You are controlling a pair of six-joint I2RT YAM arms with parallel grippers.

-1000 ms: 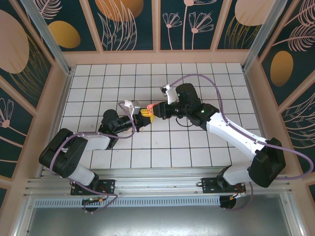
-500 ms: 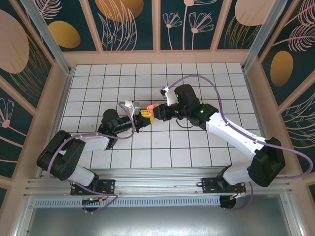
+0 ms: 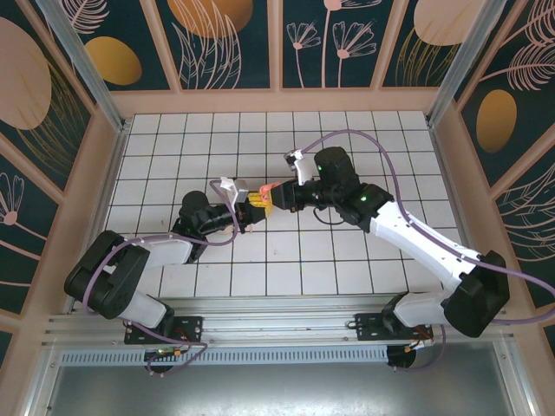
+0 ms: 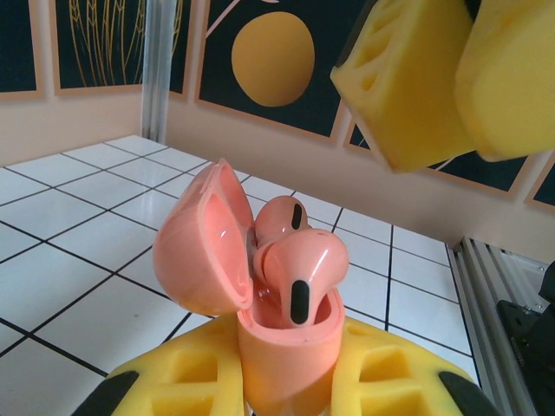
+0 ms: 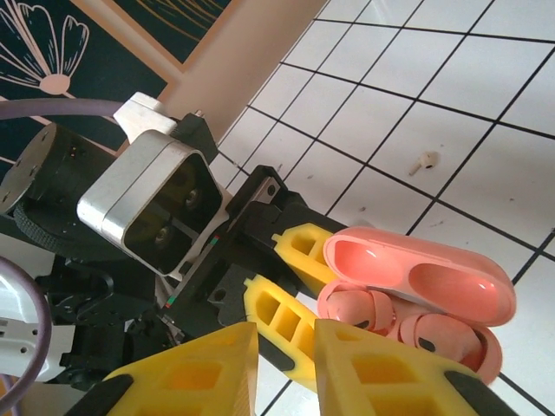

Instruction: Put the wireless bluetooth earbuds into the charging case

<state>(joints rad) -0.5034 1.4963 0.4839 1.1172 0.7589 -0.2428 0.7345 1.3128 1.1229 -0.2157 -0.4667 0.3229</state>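
The salmon-pink charging case [image 4: 286, 347] stands upright with its lid [image 4: 195, 251] hinged open. It is clamped at its base between the yellow ribbed fingers [image 4: 182, 381] of the left tool [image 4: 286, 386]. In the top view the case [image 3: 265, 188] is held above the middle of the white tiled surface [image 3: 173, 139].

Two salmon-pink earbuds [image 4: 299, 269] sit side by side in the case's wells. The front one rides high, its rounded head above the rim of the case.

The right tool [image 5: 286, 347] hangs just above the case and apart from it. Its yellow fingers [image 4: 408, 78] are drawn close, with a thin slit between them and nothing in it.

Beyond the case, a tiny pale speck on a bare tile looks like a pale beige earbud [image 5: 425, 160], though it is too small to be sure.

Around the case the surface is a grid of white tiles with dark joints. Wood-framed wall panels [image 3: 225, 39] enclose it on three sides, dark teal with pale plant drawings and golden ovals. Aluminium posts [image 3: 82, 61] stand at the back corners.
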